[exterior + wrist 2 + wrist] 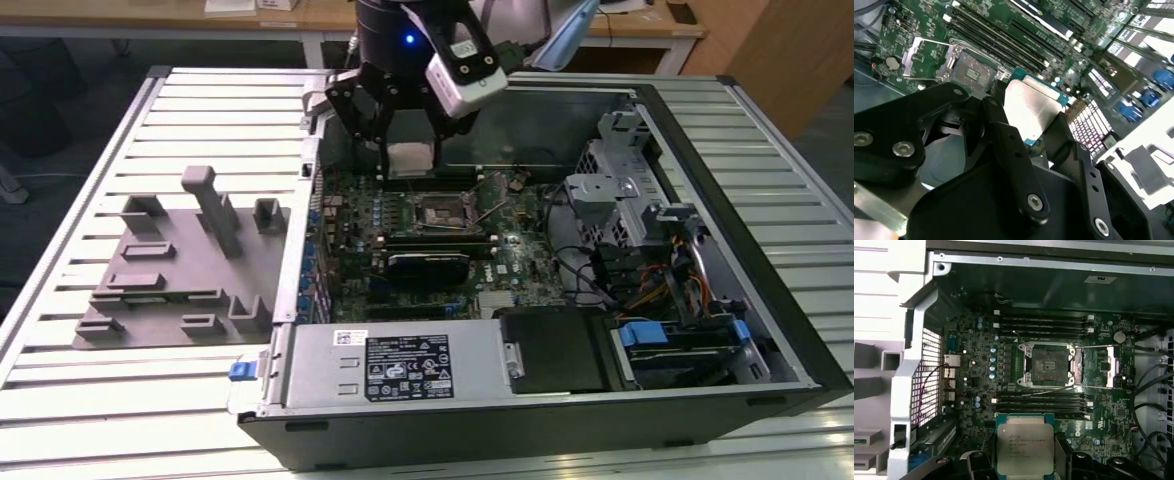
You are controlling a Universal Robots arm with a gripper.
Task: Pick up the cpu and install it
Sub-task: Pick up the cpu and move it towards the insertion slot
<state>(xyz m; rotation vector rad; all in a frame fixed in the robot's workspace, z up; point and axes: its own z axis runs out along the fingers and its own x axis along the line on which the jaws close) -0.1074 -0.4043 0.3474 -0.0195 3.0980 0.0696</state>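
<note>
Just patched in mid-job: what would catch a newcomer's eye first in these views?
The silver cpu clamped in the black tool stands out, hanging over the green board inside the open computer case. On that board sits the empty socket, its metal frame flipped open. At the exterior view's left, grey fixture blocks stand on the slatted table.

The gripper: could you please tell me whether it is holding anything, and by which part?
The gripper holds the cpu by two opposite side edges.
</note>
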